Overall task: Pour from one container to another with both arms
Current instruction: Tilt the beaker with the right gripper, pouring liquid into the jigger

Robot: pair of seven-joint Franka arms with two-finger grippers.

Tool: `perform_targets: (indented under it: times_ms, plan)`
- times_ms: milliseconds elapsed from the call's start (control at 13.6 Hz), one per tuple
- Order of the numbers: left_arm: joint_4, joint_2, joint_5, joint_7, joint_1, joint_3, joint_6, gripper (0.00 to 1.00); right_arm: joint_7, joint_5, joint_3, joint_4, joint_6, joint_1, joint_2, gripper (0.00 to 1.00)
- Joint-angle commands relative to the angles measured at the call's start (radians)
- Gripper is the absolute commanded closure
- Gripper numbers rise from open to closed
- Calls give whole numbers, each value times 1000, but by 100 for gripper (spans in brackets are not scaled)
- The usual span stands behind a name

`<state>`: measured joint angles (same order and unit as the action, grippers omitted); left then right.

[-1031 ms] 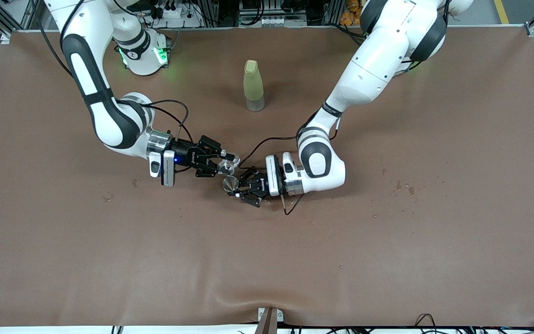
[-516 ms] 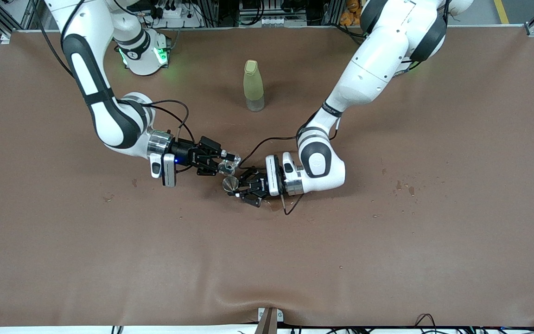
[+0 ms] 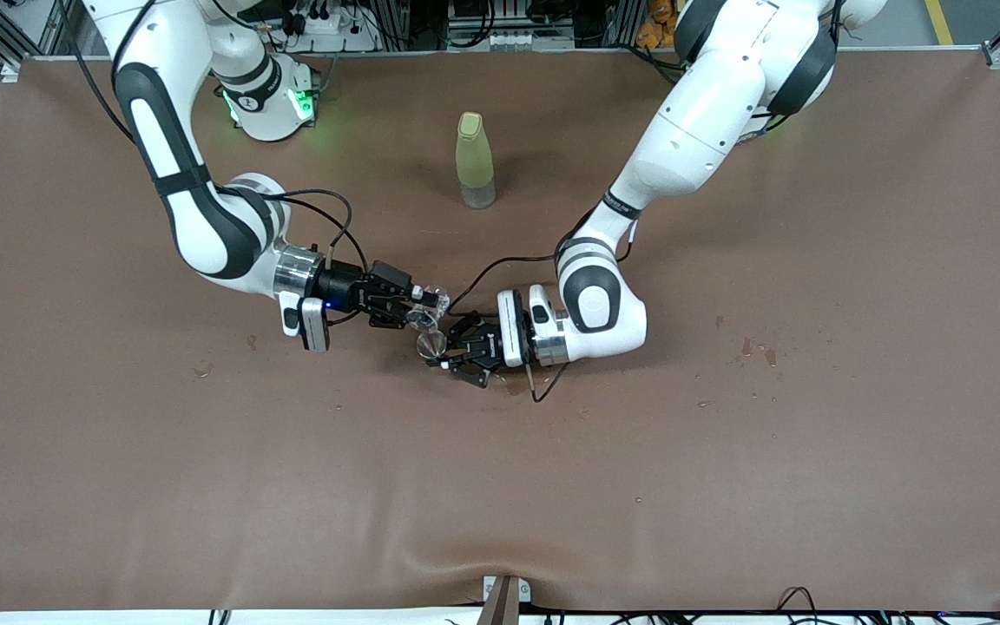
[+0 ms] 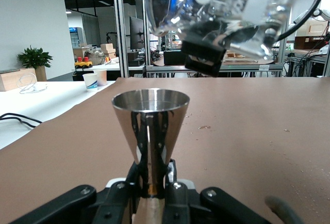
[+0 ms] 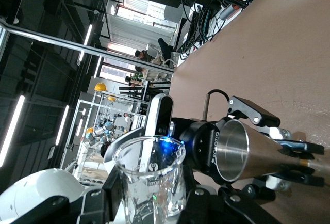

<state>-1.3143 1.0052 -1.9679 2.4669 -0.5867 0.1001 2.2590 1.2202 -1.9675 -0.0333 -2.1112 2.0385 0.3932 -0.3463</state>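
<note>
While both arms reach in low toward the ctr of the brown table (image 3: 726,486), their wrists lie approx. horiz. and point at each other.

1. Right arm (image 3: 205,230): comes down from its base, elbow bent, forearm folded toward the table ctr; wrist level w/ the table top.
2. Left arm (image 3: 700,121): upper link slopes down from its base, forearm short and folded; wrist turned back toward the right arm.
3. Yellow-green bottle (image 3: 474,161): upright on the table, capped, farther from the front camera than both grippers, well apart from them.
4. Right gripper (image 3: 419,305): over the table ctr, fingers clamped on the clear glass cup (image 3: 427,312). Cup is tipped, mouth toward the left gripper, just above the rim of the other vessel. Left wrist view shows the cup (image 4: 216,2) hanging over that rim, not touching it.
5. Left gripper (image 3: 452,351): over the table ctr, fingers closed on the narrow lower end of a polished steel cone cup (image 3: 430,345). Cone stands upright, wide mouth up (image 4: 150,121).
6. Water spots (image 3: 756,351): small, on the table toward the left arm's end.
</note>
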Motion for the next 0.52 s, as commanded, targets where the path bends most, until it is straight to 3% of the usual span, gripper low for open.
perform_targets:
  times_ms: [0, 442]
  plan:
    - [29, 13, -35, 7, -15, -6, 19, 100, -38, -28, -5, 19, 9, 9, -5, 95]
    - [29, 15, -35, 7, -15, -5, 27, 100, -113, -30, -5, 17, 9, 7, -11, 94]
